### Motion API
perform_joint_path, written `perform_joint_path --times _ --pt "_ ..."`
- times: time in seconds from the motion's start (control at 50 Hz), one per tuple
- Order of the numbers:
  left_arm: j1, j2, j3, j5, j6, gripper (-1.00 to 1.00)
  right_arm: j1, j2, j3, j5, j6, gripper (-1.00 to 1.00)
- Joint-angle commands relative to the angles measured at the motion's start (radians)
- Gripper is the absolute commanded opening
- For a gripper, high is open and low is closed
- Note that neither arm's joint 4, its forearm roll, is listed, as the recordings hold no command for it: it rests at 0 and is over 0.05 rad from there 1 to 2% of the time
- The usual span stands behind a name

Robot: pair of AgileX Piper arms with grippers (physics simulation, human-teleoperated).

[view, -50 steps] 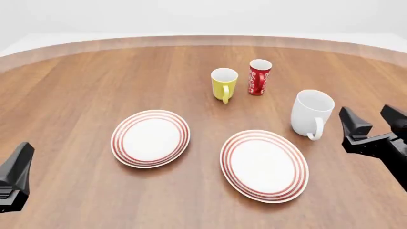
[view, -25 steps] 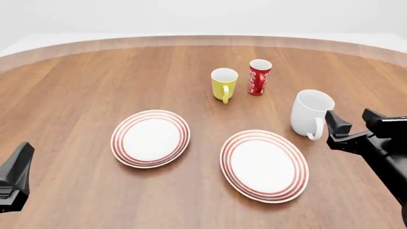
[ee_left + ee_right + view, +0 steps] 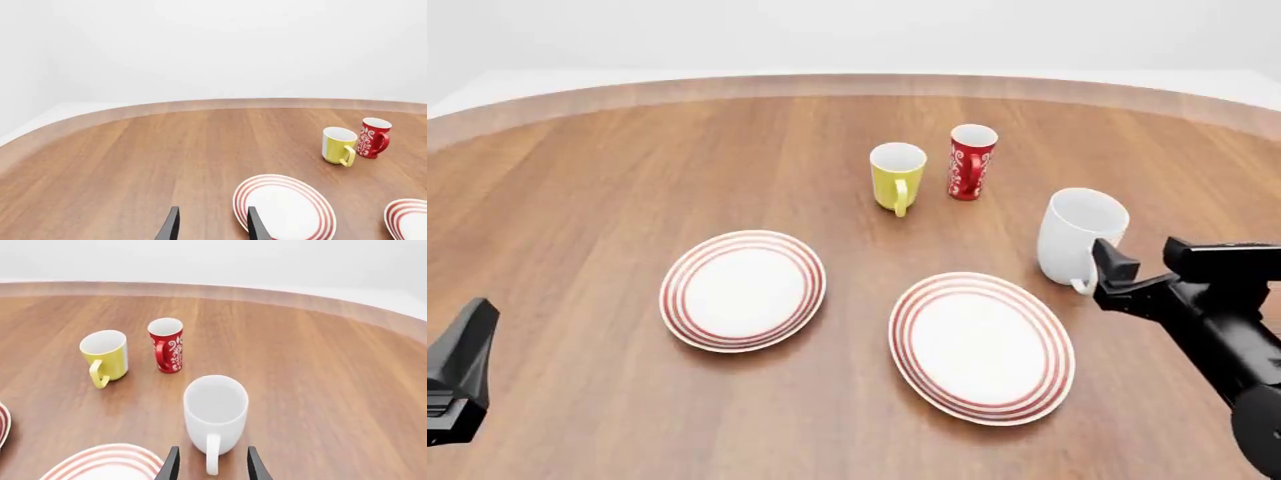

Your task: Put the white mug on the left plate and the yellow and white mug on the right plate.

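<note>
- The white mug stands upright on the tabletop, just beyond the right plate; its handle points toward the arms' side.
- The right hand, fingers spread, now flanks that handle; a second ago it sat farther right, apart from the mug.
- The yellow and white mug stands upright beside a red cup.
- The left plate lies bare.
- The left hand is parted and unmoved at the near-left edge.

white mug stands apart from red cup, its handle side unobstructed.
</note>
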Motion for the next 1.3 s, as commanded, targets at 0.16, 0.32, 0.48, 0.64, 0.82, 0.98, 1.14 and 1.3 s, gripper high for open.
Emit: perform_joint_path --times 0.16,0.32,0.48,0.64,0.82,0.98,1.14,1.3 --pt "0.000 0.000 0.000 0.000 0.000 1.00 -0.005 0.151 -0.060 -0.058 0.010 1.00" --pt "0.000 0.000 0.000 0.000 0.000 1.00 -0.006 0.161 -0.067 -0.054 0.010 1.00" --pt "0.000 0.000 0.000 0.000 0.000 1.00 -0.005 0.196 -0.077 -0.054 0.020 1.00" --pt "0.000 0.000 0.000 0.000 0.000 1.00 -0.004 0.227 -0.086 -0.056 0.024 1.00" --pt "0.000 0.000 0.000 0.000 0.000 1.00 0.002 0.257 -0.102 -0.051 0.028 1.00" --pt "0.000 0.000 0.000 0.000 0.000 1.00 0.005 0.286 -0.118 -0.046 0.032 1.00" --pt "0.000 0.000 0.000 0.000 0.000 1.00 0.008 0.296 -0.123 -0.035 0.037 1.00" --pt "0.000 0.000 0.000 0.000 0.000 1.00 0.005 0.283 -0.109 -0.047 0.038 -1.00"
